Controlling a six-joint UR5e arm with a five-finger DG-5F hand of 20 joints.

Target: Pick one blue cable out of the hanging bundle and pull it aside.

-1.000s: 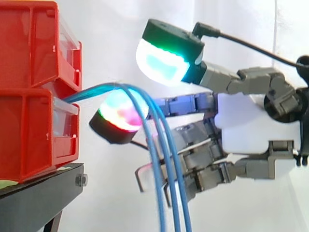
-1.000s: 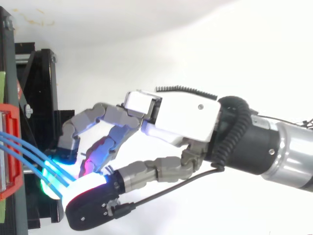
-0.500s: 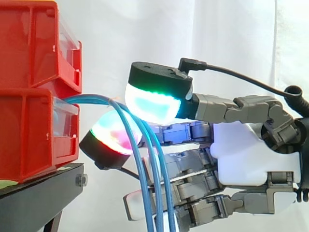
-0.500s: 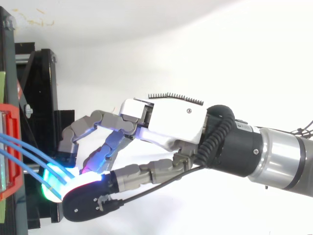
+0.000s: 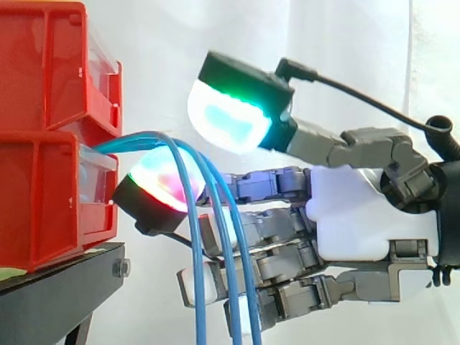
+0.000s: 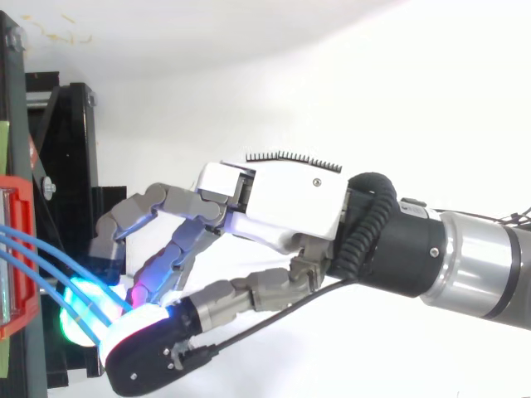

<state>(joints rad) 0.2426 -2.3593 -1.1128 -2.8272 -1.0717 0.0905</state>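
Note:
Three blue cables (image 5: 194,244) come out of the lower red bin (image 5: 43,194), arch over and hang straight down; from above, the blue cables (image 6: 46,259) run from the bin to the fingertips. My hand (image 5: 366,215) reaches in from the right, fingers bent. The cables hang across the front of its lower fingers. One finger's red and green pad (image 5: 154,183) sits under the cables' arch, close to the bin. The thumb's green and cyan pad (image 5: 226,118) is held above the cables, apart from them. Nothing is pinched. In the top view the hand (image 6: 282,199) points left.
Two red bins are stacked on a black stand (image 5: 61,287) at the left, the upper red bin (image 5: 43,65) overhanging. From above, the stand's frame (image 6: 70,166) runs along the left edge. A white curtain hangs behind.
The hand has moved left toward the bins. Its thumb dropped onto the cables half a second ago and has lifted off again. The cables have swung slightly left.

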